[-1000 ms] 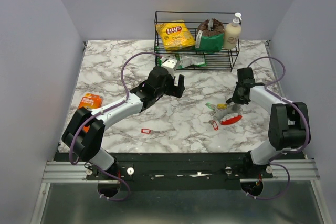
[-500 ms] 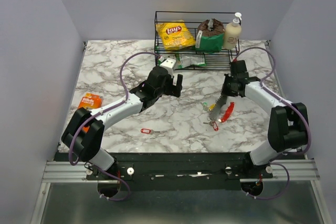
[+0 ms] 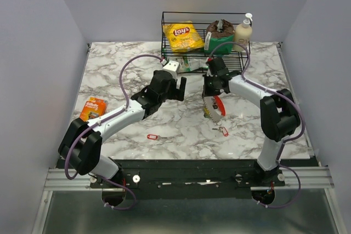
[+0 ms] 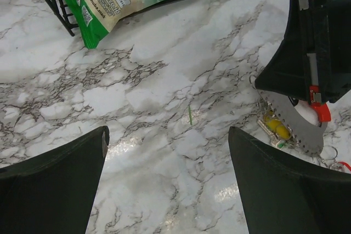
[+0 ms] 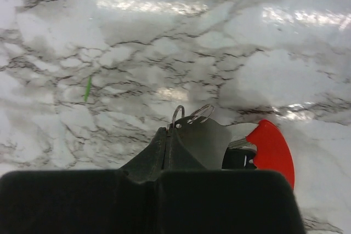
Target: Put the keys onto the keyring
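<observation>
Two robot claws near the centre of a marble table (image 3: 109, 75).
The keyring (image 5: 189, 114), with its red loop (image 5: 271, 149), is pinched in the closed right claw (image 5: 167, 133), just right of centre; the left claw (image 4: 167, 135) is spread wide. A red-tagged key (image 3: 223, 131) is seen lying lower right of centre.

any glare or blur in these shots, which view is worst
Right wrist view: glare streaks across the marble table near the top, and the right pincer, shut on the keyring, is dark and soft. Left wrist view: smaller shiny patches, and the open left pincer is near black. Top external view: even light, sharp.
</observation>
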